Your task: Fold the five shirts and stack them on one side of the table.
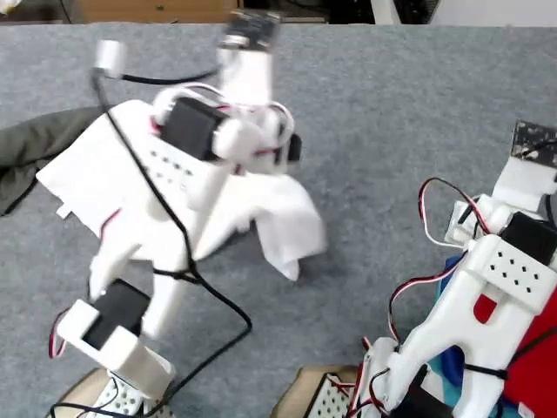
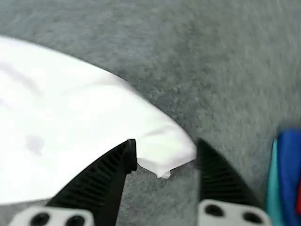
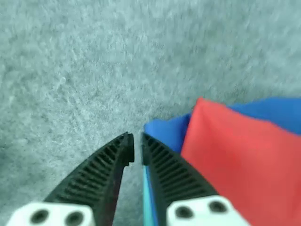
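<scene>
Roughly halfway, I judge: red shirt, blue shirt and teal shirt lie stacked on the bench beside the right gripper, its fingers nearly together; white shirt is mid-fold under the left gripper, fingers apart over its corner; olive shirt lies crumpled at the far left.

grey felt table — white shirt, olive shirt, red-and-blue folded stack lying on it

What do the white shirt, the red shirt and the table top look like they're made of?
White shirt: thin, soft cloth with a matte finish; it drapes and creases at its corner. Red shirt: smooth matte fabric, lying flat with a clean edge; the weave is too blurred to tell. Table top: probably grey felt or short-pile carpet, judging by its fuzzy, speckled surface.
</scene>
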### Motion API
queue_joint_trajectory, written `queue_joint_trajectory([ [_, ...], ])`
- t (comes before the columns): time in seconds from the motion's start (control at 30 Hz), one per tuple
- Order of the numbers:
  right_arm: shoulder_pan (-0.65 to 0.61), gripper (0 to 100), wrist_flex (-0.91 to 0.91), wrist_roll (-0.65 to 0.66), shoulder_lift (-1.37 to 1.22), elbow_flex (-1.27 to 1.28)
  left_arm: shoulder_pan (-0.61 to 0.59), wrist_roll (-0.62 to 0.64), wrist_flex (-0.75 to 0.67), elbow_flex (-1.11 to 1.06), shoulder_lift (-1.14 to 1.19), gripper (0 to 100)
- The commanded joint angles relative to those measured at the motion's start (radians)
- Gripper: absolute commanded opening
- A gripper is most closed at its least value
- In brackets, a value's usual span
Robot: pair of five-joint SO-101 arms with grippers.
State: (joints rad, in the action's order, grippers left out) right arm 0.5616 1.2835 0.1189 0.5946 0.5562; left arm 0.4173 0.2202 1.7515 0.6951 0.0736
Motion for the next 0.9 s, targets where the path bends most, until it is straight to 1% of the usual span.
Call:
queue_joint_trajectory([
  [0.0,-0.047,19.6,-0.012,0.061,0.031,-0.088,-0.153,0.077,0.0,0.092,-0.044,36],
  [0.1,-0.145,27.5,0.029,0.132,0.031,-0.114,-0.311,0.074,0.008,0.144,-0.044,34],
  [0.17,-0.246,28.1,0.072,0.153,0.031,-0.131,-0.446,0.037,0.009,0.147,-0.05,33],
  [0.23,-0.361,28.1,0.103,0.16,0.031,-0.151,-0.611,-0.009,0.009,0.117,-0.074,32],
  [0.4,-0.707,28.1,0.155,0.152,0.025,-0.2,-0.979,-0.103,0.008,-0.049,-0.148,32],
  [0.57,-1.058,28.1,0.146,0.152,0.005,-0.191,-1.28,-0.167,0.008,-0.213,-0.217,32],
  [0.63,-1.178,28.1,0.132,0.152,-0.038,-0.173,-1.375,-0.186,0.006,-0.272,-0.239,32],
  [0.7,-1.271,28.1,0.097,0.152,-0.102,-0.137,-1.438,-0.187,0.006,-0.33,-0.255,32],
  [0.77,-1.336,28.1,0.035,0.15,-0.179,-0.107,-1.482,-0.201,0.006,-0.377,-0.271,32],
  [0.87,-1.399,28.1,-0.063,0.097,-0.303,-0.097,-1.53,-0.232,0.006,-0.434,-0.306,32],
])
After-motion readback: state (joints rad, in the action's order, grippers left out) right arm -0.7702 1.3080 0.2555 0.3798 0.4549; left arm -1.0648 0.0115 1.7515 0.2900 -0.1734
